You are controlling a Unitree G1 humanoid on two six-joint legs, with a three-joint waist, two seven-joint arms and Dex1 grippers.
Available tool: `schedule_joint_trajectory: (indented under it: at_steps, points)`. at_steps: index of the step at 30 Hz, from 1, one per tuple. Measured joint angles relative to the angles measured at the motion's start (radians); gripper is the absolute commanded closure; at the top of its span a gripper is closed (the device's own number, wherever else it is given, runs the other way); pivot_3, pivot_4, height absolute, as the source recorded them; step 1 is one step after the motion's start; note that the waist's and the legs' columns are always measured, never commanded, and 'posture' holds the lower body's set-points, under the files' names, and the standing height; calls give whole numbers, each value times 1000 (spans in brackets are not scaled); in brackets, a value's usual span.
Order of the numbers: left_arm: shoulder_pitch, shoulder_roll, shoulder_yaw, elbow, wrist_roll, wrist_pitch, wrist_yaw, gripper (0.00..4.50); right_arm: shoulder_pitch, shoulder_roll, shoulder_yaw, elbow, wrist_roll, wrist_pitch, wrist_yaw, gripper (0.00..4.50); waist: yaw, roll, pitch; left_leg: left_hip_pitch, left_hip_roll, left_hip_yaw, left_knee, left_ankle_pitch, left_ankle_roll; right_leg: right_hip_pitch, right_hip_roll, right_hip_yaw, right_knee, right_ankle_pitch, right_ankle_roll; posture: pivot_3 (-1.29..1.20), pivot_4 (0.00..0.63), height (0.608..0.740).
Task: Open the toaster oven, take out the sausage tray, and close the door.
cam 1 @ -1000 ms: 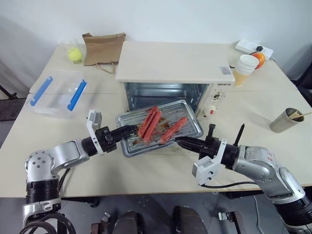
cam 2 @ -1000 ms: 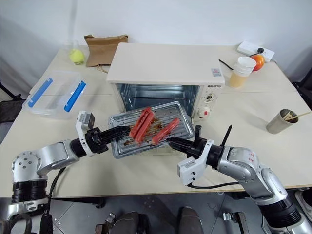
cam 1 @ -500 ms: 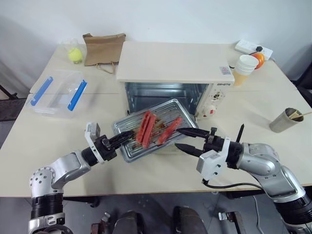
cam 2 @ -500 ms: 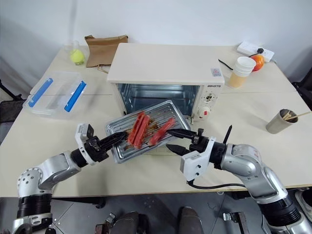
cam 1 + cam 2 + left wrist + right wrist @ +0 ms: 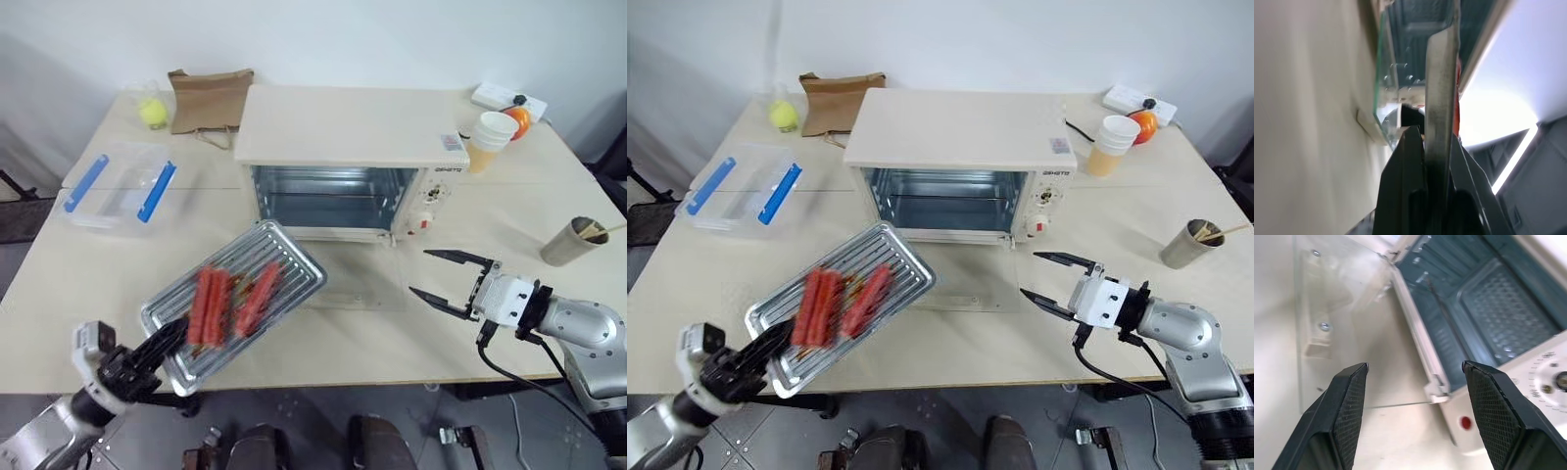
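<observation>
Sausage tray (image 5: 235,302): out of toaster oven (image 5: 345,157), over tabletop (image 5: 509,235) front edge, pinched by left fingers (image 5: 162,346). Door (image 5: 355,277): flat, open, just beside right gripper (image 5: 439,276), fingers spread, empty; nearer arm.

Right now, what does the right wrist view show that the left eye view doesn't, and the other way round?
Right wrist view: gridded finger pads up close, and a screw in the glass. Left eye view: the left pincer gripping the sausage tray, a clear box and a paper bag. Both: the toaster oven with its door lying open, and the open right pincer.
</observation>
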Motion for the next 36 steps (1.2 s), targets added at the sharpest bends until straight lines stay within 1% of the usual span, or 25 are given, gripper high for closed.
schedule_joint_trajectory:
  at_steps: [4, 9, 12, 13, 14, 16, 18, 20, 23, 26, 33, 36]
  points:
    - [105, -49, 64, -27, 0, -53, -55, 4500, -5, 8, 1, 99, 18, 10, 51, 1307, -2, 0, 0, 2, 2, -1, 0, -2, -3, 2, -1, 2, 0, -2, -5, 0, 150, 740]
    - [163, -162, 104, -72, 0, -127, -72, 4500, -23, 31, -2, 183, 66, 139, 64, 1307, -4, 0, 0, 2, 5, -2, 0, -3, -5, 2, 0, 4, 1, -5, -9, 0, 150, 740]
    - [142, -256, 132, -92, 0, -202, -28, 4500, -50, 31, -6, 238, 95, 253, 89, 1892, -4, 0, 0, 2, 5, -2, 0, -3, -4, 2, 0, 4, 1, -5, -9, 0, 150, 740]
    - [114, -289, 145, -94, 0, -235, 1, 4500, -60, 31, -5, 256, 102, 291, 99, 2177, -2, 0, 0, 2, 5, -3, 0, -3, -4, 2, 0, 3, 1, -5, -9, 0, 150, 740]
    - [87, -316, 155, -94, 0, -268, 30, 4500, -70, 32, -5, 273, 103, 325, 106, 2563, -1, 0, 0, 2, 5, -3, 0, -3, -4, 3, 0, 3, 1, -5, -9, 0, 150, 740]
    - [43, -346, 177, -96, 0, -311, 81, 4500, -84, 34, -5, 288, 108, 368, 118, 3248, -2, 0, 0, 2, 5, -3, 0, -3, -4, 3, 0, 3, 1, -5, -9, 0, 150, 740]
    - [29, -352, 186, -99, 0, -318, 103, 4500, -93, 39, -5, 301, 109, 381, 124, 3950, -2, 0, 0, 2, 5, -3, 0, -4, -3, 3, 0, 2, 1, -5, -9, 0, 150, 740]
    - [-4, -358, 184, -98, -1, -340, 171, 4500, -105, 50, 1, 336, 109, 384, 181, 4466, -2, 0, 0, 2, 5, -3, 0, -4, -3, 3, 1, 2, 0, -5, -9, 0, 150, 740]
    - [-85, -381, 173, -97, -1, -391, 269, 4500, -136, 104, 38, 364, 112, 381, 280, 4466, -2, 0, 0, 3, 5, -3, 1, -4, -2, 4, 2, 1, 1, -4, -8, 0, 150, 740]
    - [-129, -397, 172, -106, -1, -414, 321, 4500, -163, 151, 48, 364, 119, 369, 337, 4466, -3, 0, 0, 3, 5, -2, 1, -4, -2, 3, 2, -1, 1, -4, -8, 0, 150, 740]
    - [-160, -415, 162, -130, -1, -433, 392, 4500, -207, 213, 46, 290, 149, 420, 355, 4466, 2, 0, 0, 2, 5, -2, 1, -4, -2, 4, 2, -4, 1, -4, -8, 0, 150, 740]
    - [-164, -416, 163, -130, -1, -433, 401, 4500, -206, 215, 40, 259, 164, 438, 355, 4466, 2, 0, 0, 2, 5, -2, 1, -4, -2, 3, 2, -4, 1, -4, -8, 0, 150, 740]
